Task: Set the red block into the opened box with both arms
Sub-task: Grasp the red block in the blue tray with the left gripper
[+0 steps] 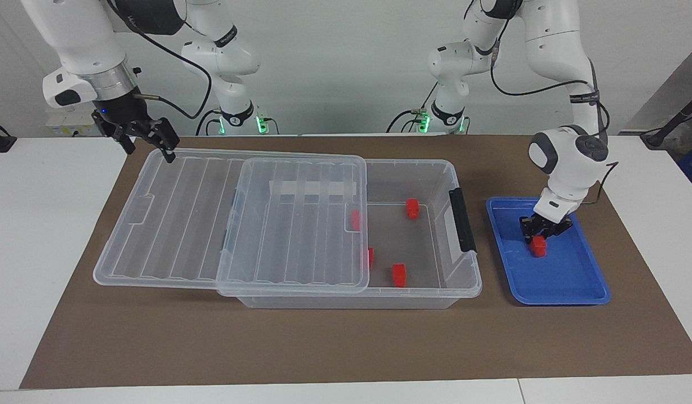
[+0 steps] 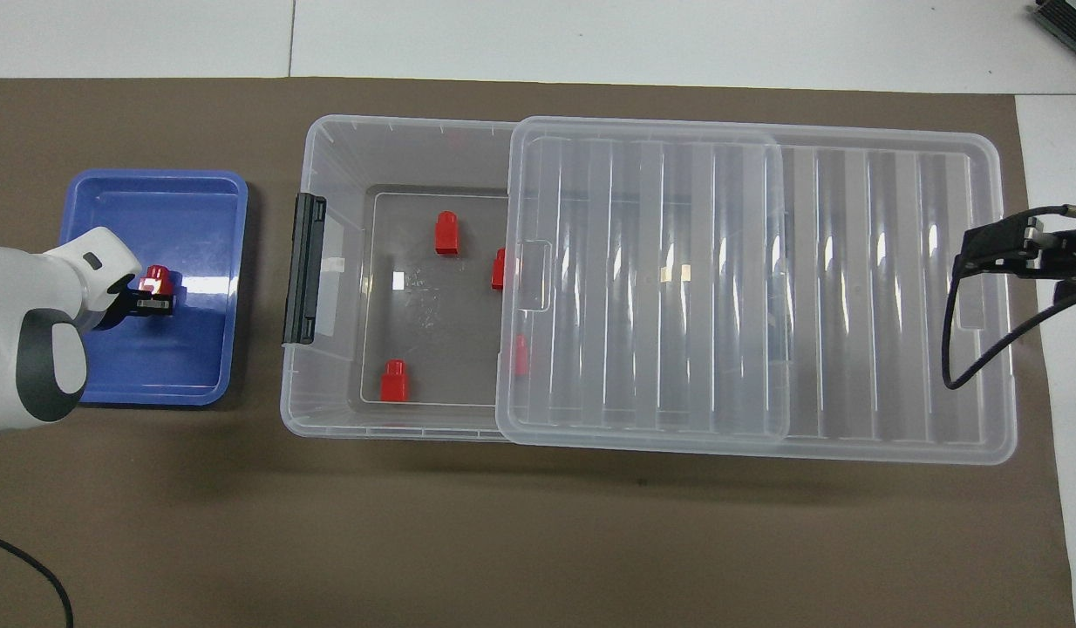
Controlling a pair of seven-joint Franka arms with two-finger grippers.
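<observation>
A small red block sits in the shallow blue tray at the left arm's end of the table. My left gripper is down in the tray and shut on this block. The clear box stands mid-table, its ribbed lid slid toward the right arm's end, so the part by the black latch is uncovered. My right gripper hangs open above the lid's outer end, apart from it.
Several more red blocks lie on the box floor, two of them partly under the lid's edge. A brown mat covers the table under the box and tray.
</observation>
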